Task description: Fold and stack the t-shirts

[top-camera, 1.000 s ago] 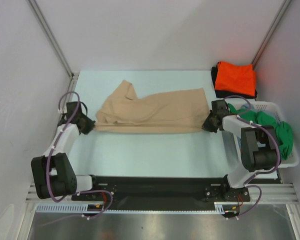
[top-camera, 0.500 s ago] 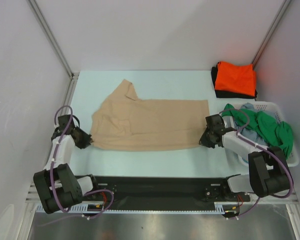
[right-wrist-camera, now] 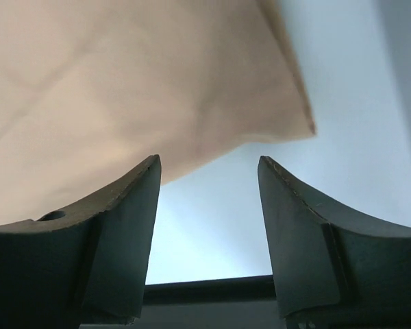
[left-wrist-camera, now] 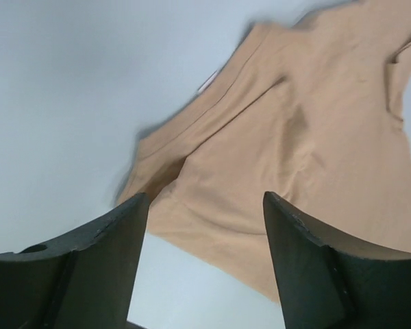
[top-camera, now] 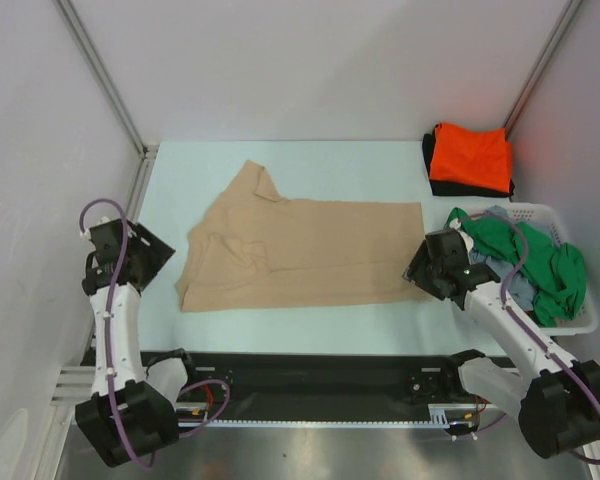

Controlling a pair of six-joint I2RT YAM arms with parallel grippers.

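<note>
1. Tan t-shirt (top-camera: 300, 250) — spread flat on the table (top-camera: 280, 325), between the two claws. Left gripper (top-camera: 158, 256) is just off its left edge, right gripper (top-camera: 418, 270) near its right edge.
2. Wrist views: both claws gape, nothing held.
3. Count of five shirts: tan; orange t-shirt (top-camera: 470, 155) on black t-shirt (top-camera: 430, 165); green t-shirt (top-camera: 540, 255) and grey-blue t-shirt (top-camera: 496, 214) in one white basket (top-camera: 580, 325) — top view only.

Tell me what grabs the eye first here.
A tan t-shirt lies spread across the middle of the table, with the left gripper and right gripper open at its two ends. A bright orange t-shirt sits folded at the far right corner, behind a white basket holding green cloth.
</note>
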